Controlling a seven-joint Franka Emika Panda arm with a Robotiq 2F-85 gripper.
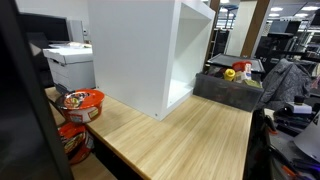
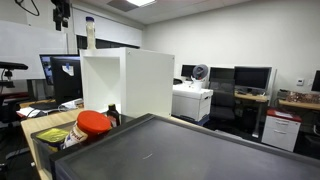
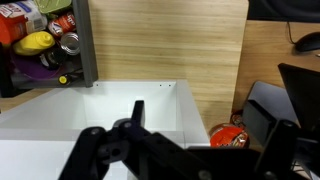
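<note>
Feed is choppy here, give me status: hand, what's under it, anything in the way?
Hand open, empty. Over the white cabinet, no contact seen. Red bowl off to one side, grey bin beyond; neither under the hand.

White walls [image 2: 250, 35] and a ceiling light [image 2: 135, 3] close a bright office. Far right, a desk [image 2: 245, 98] carries dark monitors [image 2: 252, 77], with a storage box [image 2: 190, 100] left of it. A pale wooden table [image 1: 200, 140] fills the near ground in an exterior view.
</note>
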